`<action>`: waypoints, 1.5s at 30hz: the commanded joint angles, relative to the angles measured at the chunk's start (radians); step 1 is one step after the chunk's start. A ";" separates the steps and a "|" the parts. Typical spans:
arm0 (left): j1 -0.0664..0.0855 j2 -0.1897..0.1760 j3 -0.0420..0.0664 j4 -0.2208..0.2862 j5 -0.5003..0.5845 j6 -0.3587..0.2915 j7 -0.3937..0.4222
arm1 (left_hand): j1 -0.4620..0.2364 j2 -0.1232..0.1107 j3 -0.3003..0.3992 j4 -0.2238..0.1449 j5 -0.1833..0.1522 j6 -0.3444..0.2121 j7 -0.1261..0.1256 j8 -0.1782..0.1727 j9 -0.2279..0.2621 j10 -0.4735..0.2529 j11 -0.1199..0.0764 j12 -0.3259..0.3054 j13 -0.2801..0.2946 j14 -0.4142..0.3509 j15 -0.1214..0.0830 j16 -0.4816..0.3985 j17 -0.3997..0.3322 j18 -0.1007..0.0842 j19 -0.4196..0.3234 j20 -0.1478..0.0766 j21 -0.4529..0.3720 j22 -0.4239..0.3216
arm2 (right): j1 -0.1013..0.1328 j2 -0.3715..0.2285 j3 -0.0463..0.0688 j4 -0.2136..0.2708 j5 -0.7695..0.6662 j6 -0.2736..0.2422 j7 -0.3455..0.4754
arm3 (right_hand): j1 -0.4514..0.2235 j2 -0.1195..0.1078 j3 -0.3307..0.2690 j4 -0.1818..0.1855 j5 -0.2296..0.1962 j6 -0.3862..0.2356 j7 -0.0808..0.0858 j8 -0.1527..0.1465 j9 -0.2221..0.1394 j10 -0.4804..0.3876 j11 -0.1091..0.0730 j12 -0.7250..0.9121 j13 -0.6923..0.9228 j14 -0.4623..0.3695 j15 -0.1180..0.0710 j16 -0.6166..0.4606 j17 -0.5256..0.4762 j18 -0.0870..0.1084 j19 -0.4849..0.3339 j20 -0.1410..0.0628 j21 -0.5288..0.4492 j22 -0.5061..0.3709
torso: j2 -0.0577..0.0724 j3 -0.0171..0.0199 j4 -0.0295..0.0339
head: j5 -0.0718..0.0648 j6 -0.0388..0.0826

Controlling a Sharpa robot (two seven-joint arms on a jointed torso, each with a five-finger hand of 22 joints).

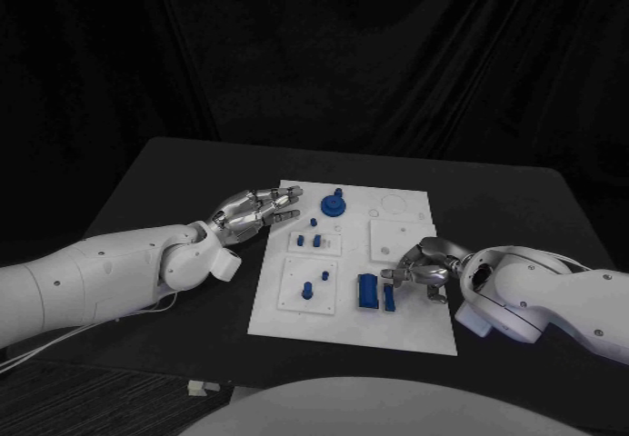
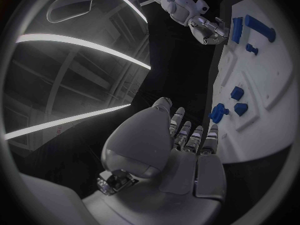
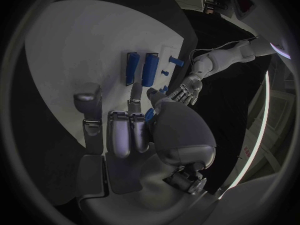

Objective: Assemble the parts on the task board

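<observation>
The white task board [image 1: 354, 313] lies mid-table. Two blue blocks [image 1: 368, 291] [image 3: 131, 67] lie side by side on its near right part. Small blue pegs [image 1: 312, 241] [image 2: 237, 92] stand in its left plates. A round blue part [image 1: 333, 205] [image 2: 217, 112] sits at the far left corner. My right hand [image 1: 417, 268] [image 3: 134, 120] [image 2: 209, 30] hovers over the board just right of the blocks, fingers nearly closed and pointing down at them, nothing visibly held. My left hand [image 1: 258, 213] [image 2: 187, 140] stretches flat at the board's left edge, near the round part, holding nothing.
The black table [image 1: 171, 182] surrounds the board. A square recessed plate [image 1: 400, 238] and a round outline [image 1: 394, 202] lie on the board's far right. A small white scrap [image 1: 201, 387] lies at the table's near edge.
</observation>
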 commanded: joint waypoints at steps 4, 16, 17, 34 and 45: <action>-0.002 0.000 0.001 0.002 0.005 0.011 0.012 | -0.001 -0.005 0.010 -0.001 0.003 0.002 0.010 0.005 0.002 0.001 0.008 0.004 0.001 -0.001 -0.001 0.006 0.001 -0.005 0.005 -0.004 0.003 -0.001 | -0.005 -0.027 0.000 0.019 -0.237 0.003 0.157 | 0.021 -0.038 -0.025 0.019 -0.085 0.000 -0.005 0.017 0.024 0.105 -0.009 0.003 0.264 0.097 -0.008 0.020 0.234 -0.008 0.021 -0.002 0.066 0.120 | 0.000 0.0000 0.0002 | 0.002 0.000; -0.002 0.000 0.001 0.002 0.005 0.011 0.013 | -0.001 -0.005 0.010 -0.001 0.003 0.002 0.010 0.005 0.002 0.001 0.008 0.004 0.001 -0.001 -0.001 0.006 0.001 -0.005 0.005 -0.004 0.003 -0.001 | -0.034 -0.069 0.000 0.042 -0.412 0.112 0.134 | 0.143 -0.117 -0.113 0.161 -0.200 0.075 -0.036 0.463 0.488 0.105 -0.034 0.003 0.264 0.100 -0.028 0.029 0.249 -0.010 0.019 -0.019 0.092 0.123 | 0.000 0.0000 0.0000 | 0.001 0.000; -0.002 -0.001 0.001 0.002 0.005 0.011 0.013 | -0.001 -0.005 0.010 -0.001 0.003 0.002 0.010 0.005 0.002 0.001 0.008 0.004 0.001 -0.001 -0.001 0.006 0.001 -0.005 0.005 -0.004 0.003 -0.001 | -0.037 -0.070 0.000 0.042 -0.416 0.114 0.132 | 0.145 -0.117 -0.114 0.161 -0.199 0.105 -0.038 0.515 0.535 0.105 -0.036 0.003 0.264 0.100 -0.029 0.029 0.249 -0.010 0.018 -0.020 0.092 0.123 | 0.000 0.0000 -0.0004 | 0.002 0.000; -0.003 -0.001 0.001 0.000 0.005 0.011 0.011 | -0.002 -0.006 0.013 -0.001 0.003 0.003 0.010 0.005 0.002 0.002 0.009 0.005 0.001 -0.001 -0.002 0.006 0.001 -0.005 0.005 -0.004 0.003 -0.001 | -0.070 -0.067 0.000 0.036 -0.433 0.129 0.109 | 0.116 -0.128 -0.131 0.164 -0.201 0.225 -0.046 0.702 0.698 0.105 -0.042 0.003 0.264 0.104 -0.034 0.039 0.263 -0.011 0.014 -0.025 0.096 0.123 | 0.001 -0.0001 -0.0002 | -0.001 0.000; -0.003 -0.002 0.001 -0.001 0.005 0.011 0.010 | -0.002 -0.006 0.013 -0.001 0.003 0.003 0.010 0.005 0.002 0.002 0.009 0.005 0.001 -0.001 -0.002 0.006 0.001 -0.005 0.005 -0.004 0.003 -0.001 | -0.072 -0.064 0.000 0.031 -0.433 0.101 0.101 | 0.114 -0.102 -0.122 0.162 -0.199 0.209 -0.046 0.690 0.700 0.105 -0.043 0.003 0.264 0.103 -0.034 0.036 0.260 -0.009 0.011 -0.025 0.087 0.121 | 0.001 -0.0002 -0.0001 | 0.001 0.000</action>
